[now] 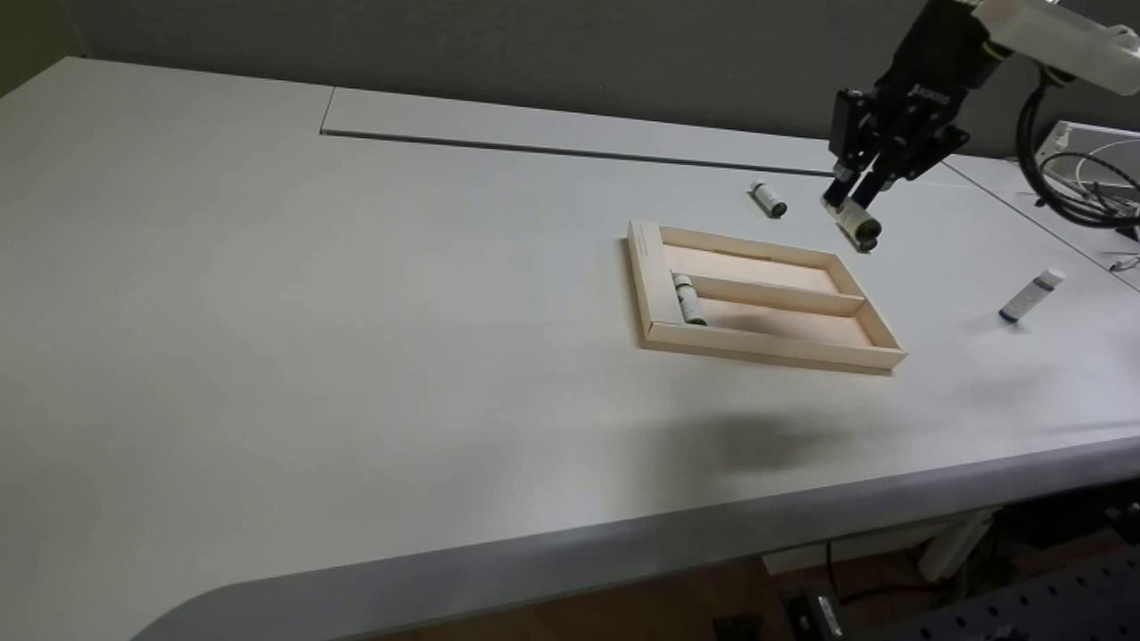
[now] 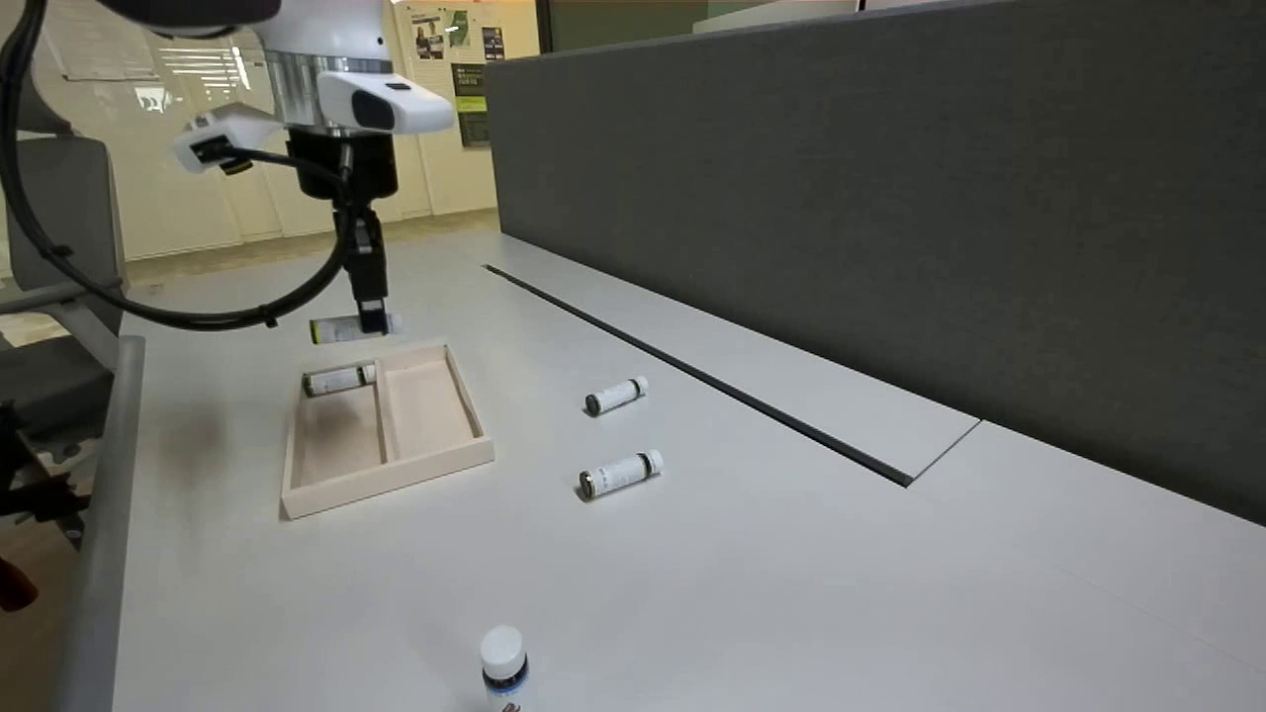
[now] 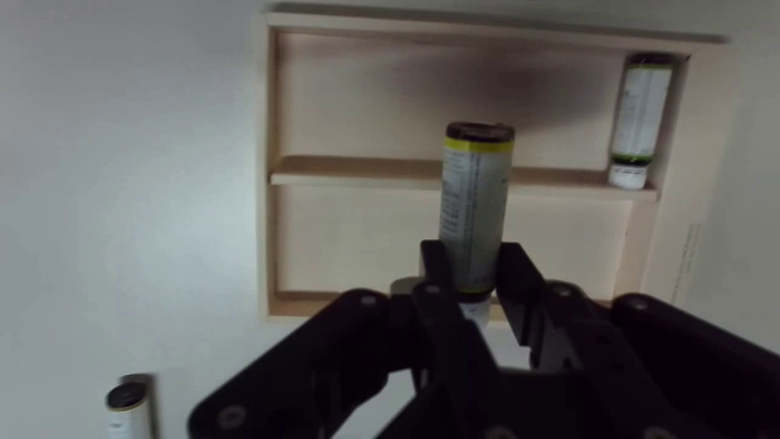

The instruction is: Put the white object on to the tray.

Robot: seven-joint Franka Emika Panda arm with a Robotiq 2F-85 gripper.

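The tool point(image 3: 470, 268) is clamped on a white-labelled vial point(image 3: 474, 207), its fingers point(image 3: 521, 280) parted only by the vial's width and gripping toward the capped end. That vial hangs nearly level above the bench point(image 1: 401, 356), its base toward the grey front edge; in the wrist view it overlaps the tray point(image 3: 263, 183). The tray lies nearer the front edge, well away from the rounded corner, with a second vial point(image 3: 641, 113) in its front compartment. A third vial point(image 2: 615, 397) and a fourth vial point(image 2: 620, 476) lie closer to the edge at the dark partition point(image 2: 841, 218); a fifth vial point(image 1: 1031, 296) stands upright, apart from the tray. The held label shows a yellow band and print too blurred to read; the second vial's has green bands. Pale lettering point(image 1: 932, 94) on the tool's body is also illegible.
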